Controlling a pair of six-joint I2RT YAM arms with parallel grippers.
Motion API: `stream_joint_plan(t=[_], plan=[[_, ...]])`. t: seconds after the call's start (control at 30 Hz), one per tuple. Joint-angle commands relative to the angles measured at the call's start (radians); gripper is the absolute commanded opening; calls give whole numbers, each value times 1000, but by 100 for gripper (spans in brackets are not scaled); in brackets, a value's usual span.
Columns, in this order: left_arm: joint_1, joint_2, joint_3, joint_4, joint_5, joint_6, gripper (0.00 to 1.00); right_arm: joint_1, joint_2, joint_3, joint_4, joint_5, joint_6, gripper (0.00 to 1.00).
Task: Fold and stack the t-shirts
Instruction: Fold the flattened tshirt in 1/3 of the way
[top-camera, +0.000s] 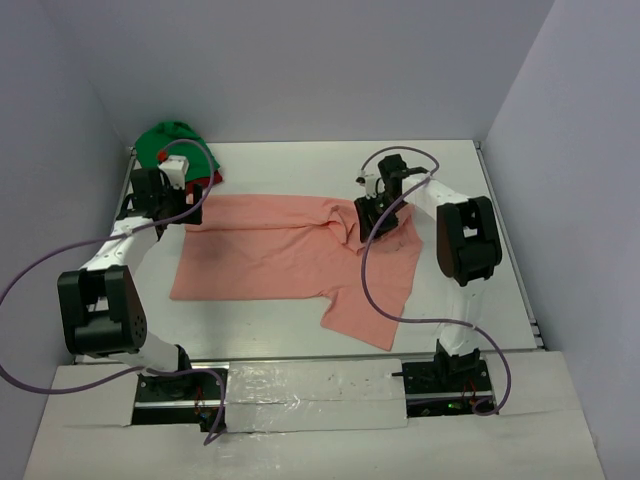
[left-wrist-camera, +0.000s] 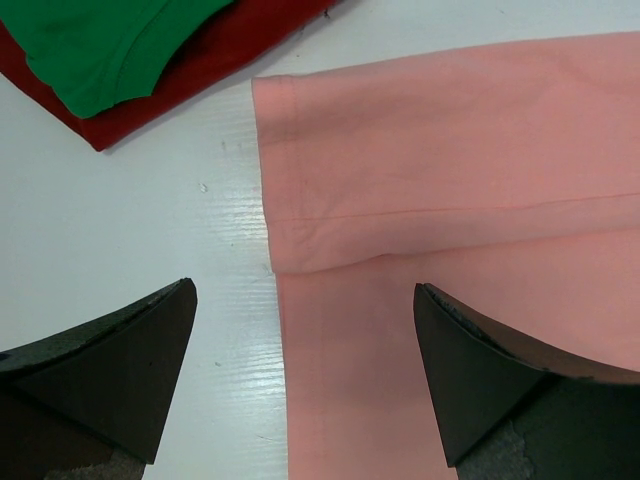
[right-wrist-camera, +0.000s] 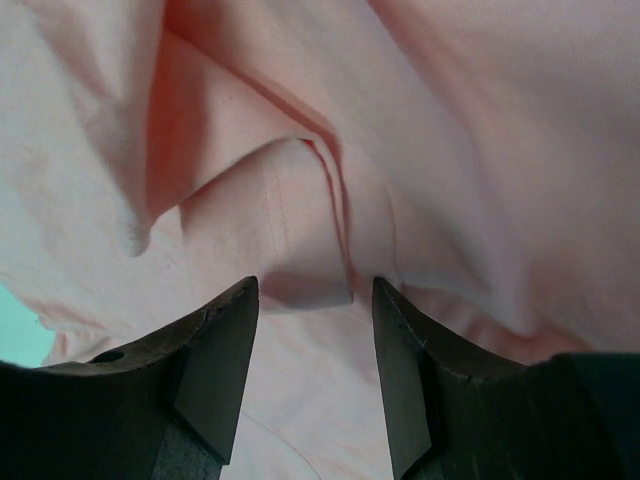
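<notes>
With left gripper (left-wrist-camera: 304, 288) gaping and right gripper (right-wrist-camera: 315, 282) half-closed astride a salmon-pink t-shirt (top-camera: 260, 250) ridge, perhaps unpinched: could snag extra layers, bunching.

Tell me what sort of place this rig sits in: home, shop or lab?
Probably a lab test cell, not a home: a white table boxed in by plain grey panels, the left arm and right arm bolted at its near edge, and plain t-shirts as work pieces.

A white table (top-camera: 300, 165) sits boxed in by 3 pale lavender walls (top-camera: 300, 60), with a white taped panel (top-camera: 315, 395) lying along its near edge.
</notes>
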Motion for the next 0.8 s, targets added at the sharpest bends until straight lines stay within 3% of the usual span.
stream_joint_plan(t=[0.0,0.2,0.33,0.5,0.67,0.7,0.77], plan=[[1,-51,-2,20,-6,2,99,-27,46,46,-22,-51,4,56],[3,-73,-8,7,-5,4,99,-46,64,62,-37,-87,-2,56],[3,-74,-6,7,0,-1,99,-46,70,62,-36,-104,-2,49],[1,-68,-8,12,5,-3,99,-47,73,62,-45,-113,-2,25],[3,-65,-9,18,11,-3,98,-50,72,63,-50,-111,0,19],[1,-65,-9,17,11,-4,98,-49,72,65,-54,-111,-2,9],[1,-65,-11,20,15,-4,98,-49,70,68,-56,-96,0,0]])
